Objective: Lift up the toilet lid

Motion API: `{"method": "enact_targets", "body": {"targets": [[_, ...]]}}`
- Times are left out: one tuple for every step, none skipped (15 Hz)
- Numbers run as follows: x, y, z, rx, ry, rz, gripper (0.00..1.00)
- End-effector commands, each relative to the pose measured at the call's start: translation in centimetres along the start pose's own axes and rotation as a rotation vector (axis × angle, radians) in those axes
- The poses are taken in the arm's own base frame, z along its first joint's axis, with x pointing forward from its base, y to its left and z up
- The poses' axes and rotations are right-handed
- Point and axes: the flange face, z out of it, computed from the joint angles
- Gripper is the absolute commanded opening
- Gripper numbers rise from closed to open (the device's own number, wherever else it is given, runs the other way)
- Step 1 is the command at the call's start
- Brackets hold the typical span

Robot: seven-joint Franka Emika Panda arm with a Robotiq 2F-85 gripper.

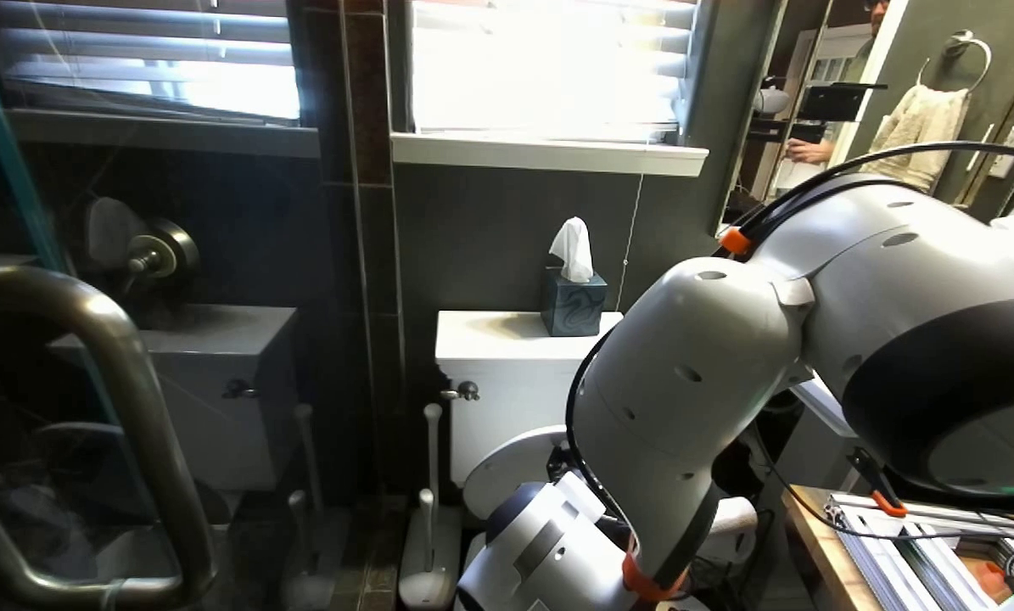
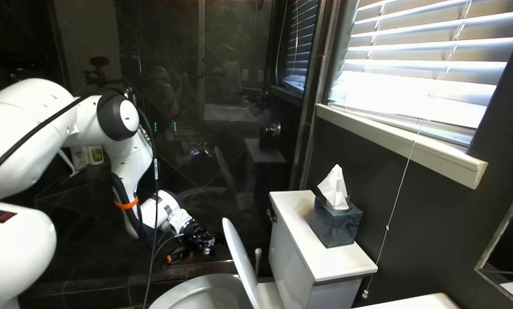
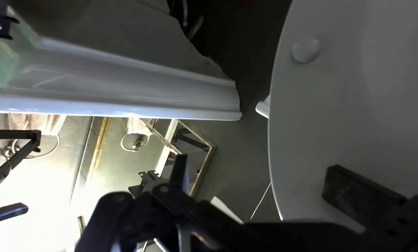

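Observation:
The white toilet lid stands steeply raised in front of the tank, above the white seat ring. In an exterior view, the lid is partly covered by the arm. In the wrist view, the underside of the lid, with a round bumper, fills the right side. My gripper is open, with a wide gap between its dark fingers. One finger is in front of the lid's underside, the other beyond its edge. In an exterior view the gripper is beside the lid's upper part; I cannot tell whether it touches.
A tissue box stands on the tank top. Toilet brushes stand beside the toilet. A glass shower panel with a metal handle is at the side. A white ceramic edge and a blind cord are nearby.

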Motion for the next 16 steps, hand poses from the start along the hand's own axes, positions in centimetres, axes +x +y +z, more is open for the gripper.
{"method": "enact_targets", "body": {"targets": [[0.6, -2.6, 2.3, 0.048, 0.053, 0.149, 1.0], [0.6, -3.1, 3.0, 0.052, 0.058, 0.178, 1.0], [0.7, -3.6, 3.7, 0.053, 0.059, 0.207, 1.0], [0.8, -4.1, 4.4, 0.045, 0.055, 0.231, 1.0], [0.8, -4.6, 5.2, 0.043, 0.059, 0.254, 1.0], [0.9, -5.0, 5.9, 0.035, 0.057, 0.276, 1.0], [1.0, -5.4, 6.6, 0.023, 0.049, 0.297, 1.0], [1.1, -5.7, 7.2, 0.014, 0.053, 0.314, 1.0], [1.1, -6.1, 7.9, 0.005, 0.051, 0.331, 1.0], [1.2, -6.5, 8.6, -0.008, 0.049, 0.347, 1.0], [1.2, -6.7, 9.3, -0.016, 0.047, 0.36, 1.0], [1.3, -7.0, 9.8, -0.029, 0.054, 0.37, 1.0], [1.5, -7.1, 9.7, -0.024, 0.044, 0.372, 1.0], [1.6, -7.2, 9.6, -0.016, 0.043, 0.376, 1.0], [2.1, -7.0, 9.0, -0.001, 0.032, 0.381, 1.0], [2.5, -6.9, 8.3, 0.021, 0.02, 0.385, 1.0]]}}
